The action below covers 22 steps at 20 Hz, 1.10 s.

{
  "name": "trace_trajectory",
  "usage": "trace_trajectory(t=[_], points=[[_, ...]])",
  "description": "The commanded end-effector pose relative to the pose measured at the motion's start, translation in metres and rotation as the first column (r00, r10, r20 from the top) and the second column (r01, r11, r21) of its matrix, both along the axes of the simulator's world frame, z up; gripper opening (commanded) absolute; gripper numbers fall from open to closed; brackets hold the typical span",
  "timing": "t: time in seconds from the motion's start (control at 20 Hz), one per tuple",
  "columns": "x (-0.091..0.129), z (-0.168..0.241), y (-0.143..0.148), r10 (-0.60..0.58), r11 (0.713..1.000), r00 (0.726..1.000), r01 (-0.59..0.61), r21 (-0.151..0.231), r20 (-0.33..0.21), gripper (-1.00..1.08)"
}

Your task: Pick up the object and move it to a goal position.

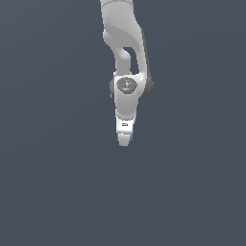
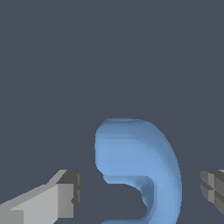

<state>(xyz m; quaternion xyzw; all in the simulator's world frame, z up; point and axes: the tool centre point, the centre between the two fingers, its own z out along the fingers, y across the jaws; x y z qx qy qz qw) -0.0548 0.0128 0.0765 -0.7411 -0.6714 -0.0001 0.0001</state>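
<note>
Between the two fingertips of the gripper [image 2: 140, 192], seen from the wrist view, sits the blue object [image 2: 135, 166], a rounded, chunky lump that curls round a hollow on one side. One pale finger [image 2: 52, 199] with its dark pad stands clear of the lump across a strip of bare grey floor [image 2: 109, 57], and the other dark pad [image 2: 213, 191] is also apart from it, with a narrower strip of floor showing between them. So the hand is spread wide and straddles the object without pinching it; neither pad touches blue here. Farther out, the exterior view shows the white arm [image 1: 126, 43] coming down from the top of the picture, with the gripper [image 1: 125, 137] pointing straight down and only a sliver of the blue object [image 1: 126, 140] peeping out at its tip, the rest hidden behind the fingers. Whether the lump rests on the floor cannot be told for certain from either view, though with no grip on it that is my judgement. No goal marker shows in either picture. By my reading the approach and alignment are done, while the closing of the fingers, the lift and the carry to the goal all remain.
</note>
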Motion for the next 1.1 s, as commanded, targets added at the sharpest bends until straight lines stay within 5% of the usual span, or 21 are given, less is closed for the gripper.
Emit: trace_trajectory(t=[0.0, 0.3, 0.35, 1.05], points=[[0.000, -0.011, 0.000, 0.001, 1.000, 1.000, -0.001, 0.000, 0.000, 1.00], [0.000, -0.022, 0.000, 0.002, 1.000, 1.000, -0.002, 0.000, 0.000, 1.00], [0.000, -0.022, 0.000, 0.002, 1.000, 1.000, -0.002, 0.000, 0.000, -1.00], [0.000, -0.018, -0.002, 0.002, 1.000, 1.000, -0.002, 0.000, 0.000, -1.00]])
